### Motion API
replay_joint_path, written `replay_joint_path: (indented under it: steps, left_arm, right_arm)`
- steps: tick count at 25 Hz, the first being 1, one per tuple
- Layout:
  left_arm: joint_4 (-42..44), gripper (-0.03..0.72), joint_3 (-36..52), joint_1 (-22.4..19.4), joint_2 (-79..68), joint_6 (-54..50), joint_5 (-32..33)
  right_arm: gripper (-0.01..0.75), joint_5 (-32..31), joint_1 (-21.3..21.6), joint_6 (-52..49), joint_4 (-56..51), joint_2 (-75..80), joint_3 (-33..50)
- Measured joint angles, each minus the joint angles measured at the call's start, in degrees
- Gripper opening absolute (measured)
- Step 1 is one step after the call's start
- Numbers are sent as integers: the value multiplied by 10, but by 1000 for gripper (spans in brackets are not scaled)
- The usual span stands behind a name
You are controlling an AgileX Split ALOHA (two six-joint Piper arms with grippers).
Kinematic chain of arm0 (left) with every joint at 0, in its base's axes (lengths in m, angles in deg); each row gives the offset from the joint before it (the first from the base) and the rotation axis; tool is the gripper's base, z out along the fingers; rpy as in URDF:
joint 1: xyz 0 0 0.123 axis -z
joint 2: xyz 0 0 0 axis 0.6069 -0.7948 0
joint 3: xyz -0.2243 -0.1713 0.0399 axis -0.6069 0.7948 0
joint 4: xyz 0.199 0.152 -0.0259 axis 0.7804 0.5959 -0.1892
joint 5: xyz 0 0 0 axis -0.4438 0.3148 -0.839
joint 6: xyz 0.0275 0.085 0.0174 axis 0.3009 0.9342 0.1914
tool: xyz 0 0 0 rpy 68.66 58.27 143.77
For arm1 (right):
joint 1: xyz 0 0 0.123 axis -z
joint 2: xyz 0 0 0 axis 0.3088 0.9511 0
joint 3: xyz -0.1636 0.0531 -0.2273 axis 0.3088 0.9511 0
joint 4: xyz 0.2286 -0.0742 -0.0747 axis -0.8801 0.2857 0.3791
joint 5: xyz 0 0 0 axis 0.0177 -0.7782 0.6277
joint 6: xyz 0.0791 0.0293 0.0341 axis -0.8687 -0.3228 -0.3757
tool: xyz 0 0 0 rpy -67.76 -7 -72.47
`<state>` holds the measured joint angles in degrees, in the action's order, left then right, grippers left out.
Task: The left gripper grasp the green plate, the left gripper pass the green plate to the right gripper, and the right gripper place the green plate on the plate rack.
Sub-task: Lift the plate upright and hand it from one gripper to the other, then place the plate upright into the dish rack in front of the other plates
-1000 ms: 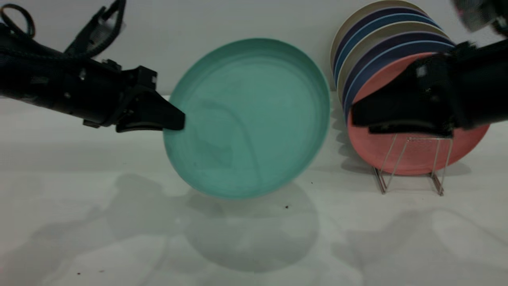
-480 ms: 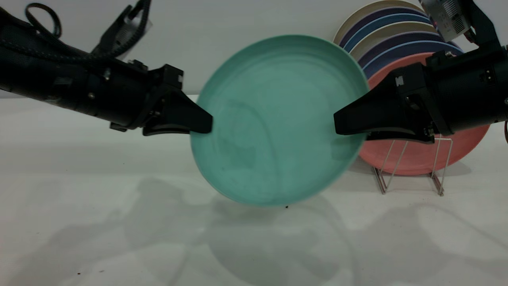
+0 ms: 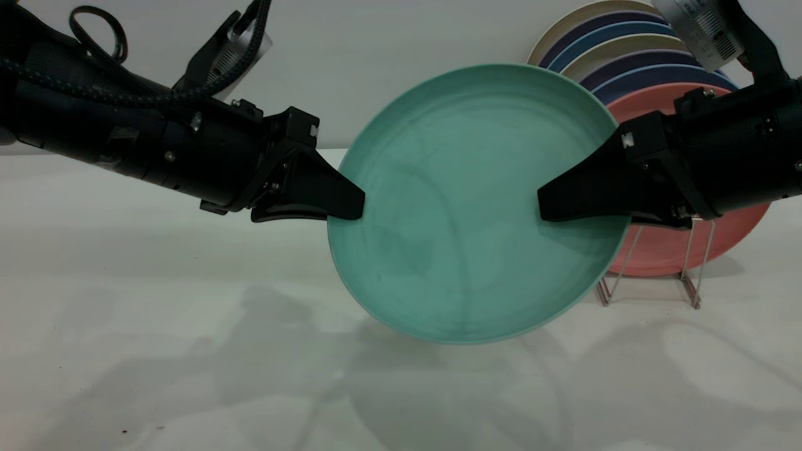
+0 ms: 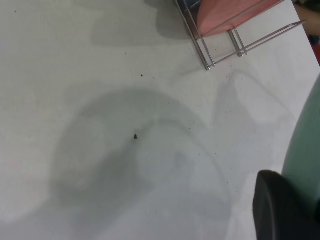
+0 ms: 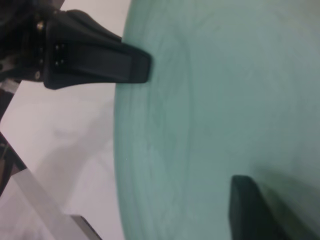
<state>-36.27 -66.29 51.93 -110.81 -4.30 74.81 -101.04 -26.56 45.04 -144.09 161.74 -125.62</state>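
Exterior view shows you the green plate (image 3: 479, 203) held up in the air above the bench (image 3: 156, 351), standing almost on its edge with its hollow side facing the camera. It is up like that so both arms can reach its rim from either side.

Your left gripper (image 3: 348, 210) has its jaws pinched on the plate's left rim, and that looks like what keeps the plate from falling. Your right gripper (image 3: 554, 210) has a finger lying over the right rim. The right wrist view shows that finger against the plate's face, but you cannot tell if the jaws have squeezed shut on it yet.

This looks like the hand-over, about halfway through the job. Keep the left jaws tight until the right ones hold the rim well, or the plate may drop.

Just behind the plate's right side stands the plate rack (image 3: 648, 266), already holding a pink plate (image 3: 689, 250) in front and blue and cream plates (image 3: 626, 53) behind it.
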Motion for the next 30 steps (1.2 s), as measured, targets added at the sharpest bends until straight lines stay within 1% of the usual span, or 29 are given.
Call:
replay_joint_path:
  steps: [2,3,5,7,8,10,11,16,18,19,21,24,28,30]
  left_arm:
    - [-1,15,0,0,0,0,2]
    - [-1,15,0,0,0,0,5]
    - [0,22,0,0,0,-7,5]
    - [0,49,0,0,0,-21,8]
    - [0,75,0,0,0,-26,10]
    - [0,146,0,0,0,-32,20]
    - [-1,201,0,0,1,-34,25]
    - [7,516,0,0,1,-35,49]
    - [33,604,0,-1,1,-40,52]
    - [54,635,0,-1,1,-46,53]
    - [107,660,0,-8,1,-67,55]
    - [202,659,-1,-30,2,-117,53]
    - [351,623,-11,-67,13,-219,48]
    - [433,593,-22,-85,23,-278,44]
  right_arm:
    - [130,9,0,-2,-6,0,0]
    - [100,18,0,-4,-9,0,0]
    - [101,20,0,-4,-10,0,0]
    - [101,23,0,-4,-10,0,0]
    - [101,26,0,-4,-10,0,-1]
    - [101,27,0,-3,-9,0,-1]
    - [101,28,0,-2,-8,0,-1]
    - [101,28,0,1,-4,0,-1]
    - [101,29,0,2,-3,0,-1]
    - [101,29,0,3,-3,0,-1]
    - [101,29,0,8,-3,0,-1]
    - [101,30,0,21,-3,0,-1]
    - [101,38,0,49,-1,0,-2]
    - [101,59,0,65,10,0,-8]
